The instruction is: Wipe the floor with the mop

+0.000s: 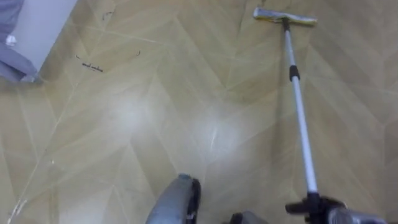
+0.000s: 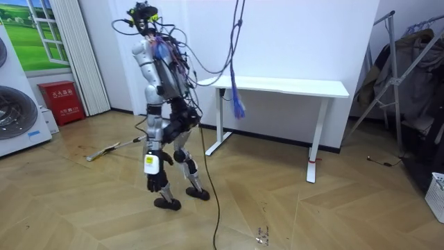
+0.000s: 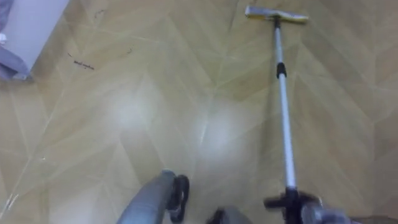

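A mop lies out across the wooden floor in front of me. Its flat head [image 1: 285,17] rests on the floor ahead of me, just right of centre, and its silver pole [image 1: 301,124] runs back toward my lower right. My right hand [image 1: 314,207] is curled round the near end of the pole. My grey and black leg shows low at the bottom centre, away from the mop. In the room view I stand upright on the floor with the mop [image 2: 111,148] reaching out toward that view's left.
A white surface with grey cloth on it is at the far left. Dark scuff marks [image 1: 91,66] lie on the floor near it. In the room view a white table [image 2: 284,87] stands behind me, with a washing machine [image 2: 17,111] and a red box [image 2: 62,101] at that view's left.
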`<state>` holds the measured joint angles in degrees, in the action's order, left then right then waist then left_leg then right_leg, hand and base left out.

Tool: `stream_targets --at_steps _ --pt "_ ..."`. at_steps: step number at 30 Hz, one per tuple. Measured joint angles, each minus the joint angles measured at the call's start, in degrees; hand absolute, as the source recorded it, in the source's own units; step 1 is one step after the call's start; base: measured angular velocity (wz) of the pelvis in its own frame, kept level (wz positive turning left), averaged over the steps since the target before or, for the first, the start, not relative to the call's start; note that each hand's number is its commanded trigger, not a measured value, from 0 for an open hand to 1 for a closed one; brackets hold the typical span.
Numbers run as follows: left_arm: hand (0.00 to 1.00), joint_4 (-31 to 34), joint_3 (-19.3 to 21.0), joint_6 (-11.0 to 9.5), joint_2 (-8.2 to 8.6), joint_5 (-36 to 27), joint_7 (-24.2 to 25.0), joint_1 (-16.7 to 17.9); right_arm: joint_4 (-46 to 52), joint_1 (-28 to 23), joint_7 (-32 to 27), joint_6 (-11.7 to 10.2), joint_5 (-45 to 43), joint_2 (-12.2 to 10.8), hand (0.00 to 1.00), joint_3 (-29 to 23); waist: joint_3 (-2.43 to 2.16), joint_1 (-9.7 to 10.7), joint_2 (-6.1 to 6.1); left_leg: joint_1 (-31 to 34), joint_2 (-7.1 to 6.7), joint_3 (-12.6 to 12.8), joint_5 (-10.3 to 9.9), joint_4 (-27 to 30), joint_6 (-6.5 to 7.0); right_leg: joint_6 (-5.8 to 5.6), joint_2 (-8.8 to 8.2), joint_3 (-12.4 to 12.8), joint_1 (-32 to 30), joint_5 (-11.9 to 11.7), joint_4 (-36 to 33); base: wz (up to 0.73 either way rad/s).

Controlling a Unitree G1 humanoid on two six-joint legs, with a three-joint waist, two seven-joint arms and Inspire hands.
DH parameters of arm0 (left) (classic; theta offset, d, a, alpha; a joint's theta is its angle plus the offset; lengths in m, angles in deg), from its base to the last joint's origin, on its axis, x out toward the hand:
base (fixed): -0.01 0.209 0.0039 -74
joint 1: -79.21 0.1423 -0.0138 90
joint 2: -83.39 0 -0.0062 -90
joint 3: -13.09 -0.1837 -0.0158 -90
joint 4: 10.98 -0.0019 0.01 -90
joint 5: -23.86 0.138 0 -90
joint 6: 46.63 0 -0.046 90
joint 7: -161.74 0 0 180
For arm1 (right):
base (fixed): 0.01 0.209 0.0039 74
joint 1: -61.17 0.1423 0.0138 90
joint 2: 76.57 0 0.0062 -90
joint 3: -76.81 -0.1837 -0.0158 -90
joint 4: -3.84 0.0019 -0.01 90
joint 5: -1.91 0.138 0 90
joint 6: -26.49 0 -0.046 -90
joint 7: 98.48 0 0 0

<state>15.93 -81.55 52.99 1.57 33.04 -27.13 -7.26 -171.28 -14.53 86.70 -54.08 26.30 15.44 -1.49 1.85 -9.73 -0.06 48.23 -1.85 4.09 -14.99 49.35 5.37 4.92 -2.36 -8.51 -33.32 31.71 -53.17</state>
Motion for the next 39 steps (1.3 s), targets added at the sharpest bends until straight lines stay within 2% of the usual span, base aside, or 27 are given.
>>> stream_targets --at_steps 2,3,4,6,8,9,11,12,14,17,18,19,21,23,25,27,28,29,30,31,32,34,35,36,37,38,39 --pt "0.0 -0.3 0.0 0.1 0.32 0.1 0.4 -0.3 -0.3 -4.7 -0.1 0.0 -1.2 0.9 1.0 0.1 -0.57 1.4 1.11 -1.5 -1.96 0.5 -1.8 0.0 1.38 -1.37 -1.92 0.7 0.0 -0.7 -3.8 0.29" --pt "0.0 -0.3 0.0 -0.2 0.41 0.6 0.6 -0.3 -1.5 -7.5 -0.3 0.0 -2.8 1.1 1.0 0.2 -1.13 2.8 1.85 -2.9 -3.1 1.0 -3.1 0.1 2.15 -3.97 -3.41 1.5 -1.0 -2.6 -8.4 0.29" --pt "0.0 0.2 0.0 -0.4 0.56 0.6 0.6 -0.2 -2.2 -10.2 -1.0 0.4 -3.5 1.0 1.0 0.7 -1.67 3.6 2.88 -4.3 -3.69 1.1 -4.4 0.2 2.7 -5.51 -3.55 2.8 -2.4 -5.8 -12.6 0.19" --pt "0.0 0.9 0.0 -0.4 0.62 0.4 0.5 -0.3 -2.0 -13.2 -2.3 0.8 -3.4 0.3 1.0 1.1 -1.68 4.7 4.9 -6.3 -3.68 0.3 -6.1 -0.2 3.14 -6.25 -2.45 4.9 -4.8 -11.0 -17.2 -0.07" --pt "0.0 1.3 -0.1 -0.9 0.82 0.3 -0.6 -0.4 -1.7 -14.5 -3.4 0.8 -3.5 -1.0 1.0 1.1 -1.17 5.9 5.25 -8.0 -3.77 0.3 -6.4 -2.0 3.07 -6.47 -1.58 7.0 -8.2 -10.3 -16.3 -0.1" --pt "0.0 1.2 -0.1 -0.9 0.97 0.5 -0.9 -0.6 -1.6 -15.4 -4.1 0.8 -3.4 -2.3 1.0 1.1 -1.2 6.8 5.98 -9.2 -3.81 0.3 -6.4 -3.0 3.1 -6.57 -1.7 7.4 -10.7 -9.9 -13.1 0.0" --pt "0.0 1.3 -0.7 -0.8 0.97 0.5 -1.3 -0.2 -1.3 -16.0 -4.9 1.2 -3.9 -4.0 1.0 0.4 -0.88 7.8 5.44 -11.3 -3.89 0.3 -6.7 -4.6 2.72 -6.45 -1.82 8.1 -13.0 -10.2 -3.8 0.06" --pt "0.0 1.2 -1.2 -0.5 0.98 0.5 -1.3 0.2 -1.1 -15.7 -4.9 1.9 -4.4 -4.7 1.0 0.2 -0.99 8.0 5.54 -12.6 -3.73 0.3 -7.5 -4.9 2.18 -5.59 -2.03 8.0 -13.7 -12.0 3.2 0.0" --pt "0.0 1.2 -1.2 0.3 1.47 0.5 -1.4 1.1 -1.0 -15.5 -4.9 2.9 -4.9 -4.7 1.0 -0.3 -0.82 8.0 4.87 -14.5 -3.37 -0.3 -9.4 -4.3 1.03 -4.52 -2.49 6.6 -12.5 -15.6 7.1 -0.05" --pt "0.0 1.2 -1.2 1.6 1.22 -0.3 -1.7 1.6 -0.4 -11.8 -5.3 4.5 -7.3 -4.1 1.0 -1.6 -0.67 7.1 4.0 -15.0 -1.66 -1.1 -11.6 1.0 -1.66 -2.04 -2.45 3.5 -10.5 -14.3 4.6 0.01" --pt "0.0 1.2 -1.2 2.2 1.06 -0.9 -2.0 1.0 -1.6 -8.8 -5.5 5.1 -8.6 -3.5 1.0 -2.5 -0.57 6.4 3.44 -12.1 -0.51 -1.0 -9.9 8.7 -3.82 -1.18 -1.92 3.0 -10.6 -12.5 2.2 0.05" --pt "0.0 1.2 -1.2 2.3 0.97 -1.3 -2.2 0.7 -1.9 -7.2 -5.6 5.5 -9.0 -3.1 1.0 -2.6 -0.37 5.9 2.98 -10.4 0.21 -1.1 -8.3 12.5 -4.68 -0.95 -1.41 3.1 -10.7 -11.6 1.1 -0.13" --pt "0.0 1.3 -2.5 2.4 0.11 -3.3 -3.3 0.2 -1.5 -0.7 -5.7 5.1 -9.0 -1.8 1.0 -1.7 -0.09 3.5 0.11 -4.6 1.26 -1.6 1.0 24.8 -6.32 0.67 -0.56 3.3 -10.5 -8.3 -2.9 -0.22" --pt "0.0 1.6 -2.5 2.2 -0.35 -3.9 -3.5 0.1 -0.6 3.1 -5.1 4.1 -8.1 -1.5 1.0 -1.6 0.1 2.6 -1.26 -1.9 1.42 -2.5 5.1 28.5 -7.13 1.82 0.42 3.5 -9.4 -7.2 -3.7 0.05" --pt "0.0 1.7 -2.5 1.7 -0.33 -4.0 -3.4 0.0 0.5 5.8 -3.7 3.4 -6.7 -0.9 1.0 -1.6 0.59 1.0 -2.07 -0.4 2.51 -2.7 3.1 25.9 -6.53 2.19 1.24 2.8 -8.2 -6.6 -3.6 -0.04" --pt "0.0 1.7 -2.3 1.5 -0.16 -4.0 -2.9 0.4 1.6 7.2 -2.5 2.3 -5.7 -0.7 1.0 -1.6 0.55 -0.4 -1.71 -0.1 2.96 -2.7 -1.0 16.0 -6.05 2.51 2.05 1.6 -6.1 -5.9 -2.0 0.0" --pt "0.0 1.7 -2.3 1.5 -0.16 -4.0 -2.8 0.4 1.8 7.1 -2.4 2.3 -5.2 -0.6 1.0 -1.6 0.56 -0.4 -1.51 -0.2 2.55 -2.7 -1.2 12.4 -5.98 2.37 2.02 1.2 -5.5 -5.8 -1.3 0.36" --pt "0.0 1.7 -2.2 1.5 -0.16 -3.9 -2.6 0.2 1.8 6.2 -2.4 2.2 -4.4 -0.6 1.0 -1.6 0.46 -0.2 -0.98 -0.2 2.17 -2.8 -0.9 4.0 -6.02 1.61 1.89 0.8 -4.5 -5.2 0.0 0.4" --pt "0.0 1.7 -2.1 1.6 -0.22 -3.8 -1.9 0.1 1.7 4.4 -2.5 2.0 -3.7 -0.6 1.0 -1.6 0.37 -0.2 -0.22 -0.2 2.03 -2.1 0.5 -0.3 -3.78 1.1 1.53 0.2 -3.3 -4.7 0.8 0.37" --pt "0.0 1.6 -2.1 1.6 -0.23 -3.9 -1.6 0.2 1.6 3.5 -2.3 2.0 -3.1 -0.5 1.0 -1.5 0.23 -0.2 -0.03 -0.5 1.91 -1.6 0.3 -0.5 -3.35 0.68 1.22 0.1 -2.8 -4.3 1.1 0.28" --pt "0.0 1.2 -2.1 1.5 0.21 -3.9 -1.0 0.3 1.3 0.8 -1.6 1.6 -1.6 0.4 1.0 -1.0 -0.41 -0.1 1.12 -1.4 1.52 -1.2 -0.5 -0.8 -1.94 -0.23 0.86 0.1 -1.8 -3.8 2.2 0.14" --pt "0.0 1.2 -2.1 1.4 0.44 -3.9 -0.4 0.5 -0.2 -2.2 -1.5 1.6 -1.8 1.3 1.0 0.4 -0.61 0.0 2.15 -3.3 0.52 0.2 -1.8 -1.1 0.13 -1.44 -0.58 0.5 -0.2 -3.2 2.0 0.12" --pt "0.0 1.3 -2.0 1.4 0.41 -3.9 -0.5 0.2 -0.9 -4.4 -1.9 1.6 -2.2 1.8 1.0 1.1 -0.7 1.0 2.39 -4.6 -1.14 0.6 -2.3 -1.8 0.86 -1.76 -2.09 0.5 0.0 -3.0 -0.1 0.38" --pt "0.0 1.2 -1.9 1.4 0.35 -3.9 -0.5 -0.1 -1.3 -6.4 -2.6 1.9 -2.6 2.1 1.0 1.3 -1.1 2.2 3.21 -5.3 -2.16 1.0 -3.3 -1.9 1.61 -2.42 -3.45 0.5 0.0 -3.4 -2.2 0.48" --pt "0.0 1.2 -1.8 1.3 0.3 -3.9 -0.5 -0.2 -1.6 -7.2 -3.0 2.0 -2.8 2.1 1.0 1.3 -1.16 2.9 3.49 -5.7 -2.34 1.5 -3.9 -1.8 2.04 -2.95 -3.91 0.5 -0.1 -3.7 -3.5 0.43" --pt "0.0 1.2 -1.8 1.2 0.33 -3.9 -0.5 -0.6 -2.1 -8.3 -3.5 2.2 -2.9 2.0 1.0 1.3 -1.03 3.8 3.85 -6.8 -3.04 1.7 -4.8 -1.7 2.6 -4.75 -4.87 0.6 -0.5 -4.7 -6.3 0.12" --pt "0.0 1.2 -1.8 1.0 0.51 -3.9 -0.5 -0.6 -2.1 -9.3 -4.4 2.5 -2.8 1.5 1.0 1.3 -1.05 4.1 4.37 -7.8 -3.23 1.6 -5.8 -1.7 2.9 -5.6 -4.86 1.6 -1.4 -6.9 -9.0 -0.11"
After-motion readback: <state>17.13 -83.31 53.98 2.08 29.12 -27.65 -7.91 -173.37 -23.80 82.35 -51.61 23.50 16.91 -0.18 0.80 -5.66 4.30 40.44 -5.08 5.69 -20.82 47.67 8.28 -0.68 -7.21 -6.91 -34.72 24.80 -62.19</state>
